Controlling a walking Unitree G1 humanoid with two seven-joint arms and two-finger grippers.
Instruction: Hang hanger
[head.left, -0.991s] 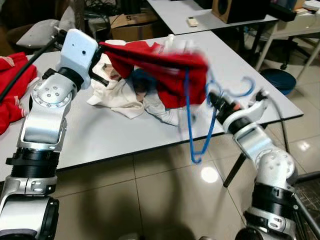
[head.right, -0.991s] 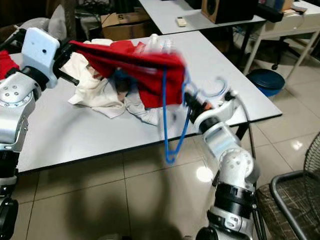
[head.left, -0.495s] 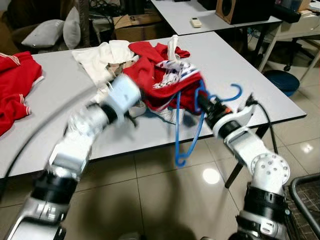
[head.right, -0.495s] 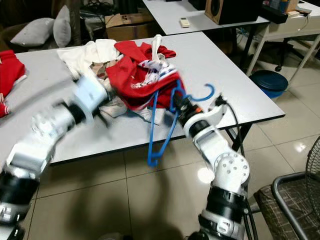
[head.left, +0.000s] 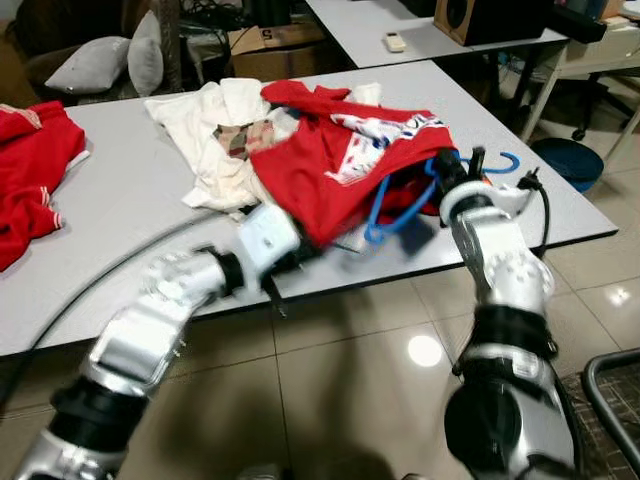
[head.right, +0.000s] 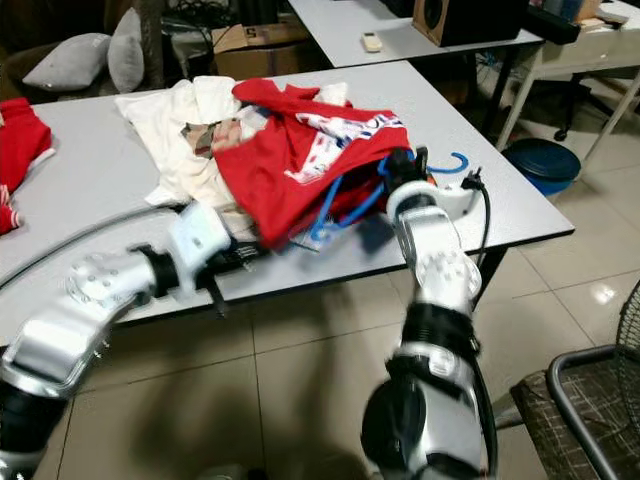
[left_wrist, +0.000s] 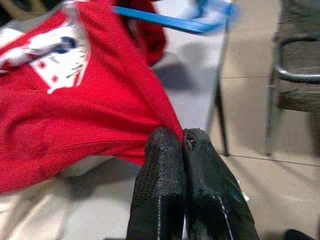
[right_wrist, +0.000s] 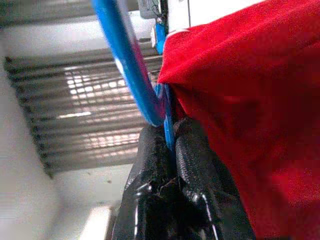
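Observation:
A blue plastic hanger (head.left: 393, 207) lies low over the grey table (head.left: 130, 220), mostly inside a red shirt (head.left: 325, 170); its hook (head.left: 503, 160) pokes out to the right. My right gripper (right_wrist: 169, 131) is shut on the hanger's neck, just right of the shirt (head.left: 443, 168). My left gripper (left_wrist: 181, 137) is shut on the red shirt's lower hem, at the table's front edge (head.left: 318, 246). The shirt is stretched between the two grippers, and it hides most of the hanger's frame.
A white garment (head.left: 215, 130) lies bunched behind the red shirt. Another red garment (head.left: 30, 170) lies at the table's far left. A blue bin (head.left: 565, 158) stands on the floor to the right, and a chair (head.left: 612, 385) at the lower right.
My left arm has dropped from high above the table to its front edge, still pinching the shirt. The right gripper has swung the hanger up from hanging off the edge onto the tabletop.

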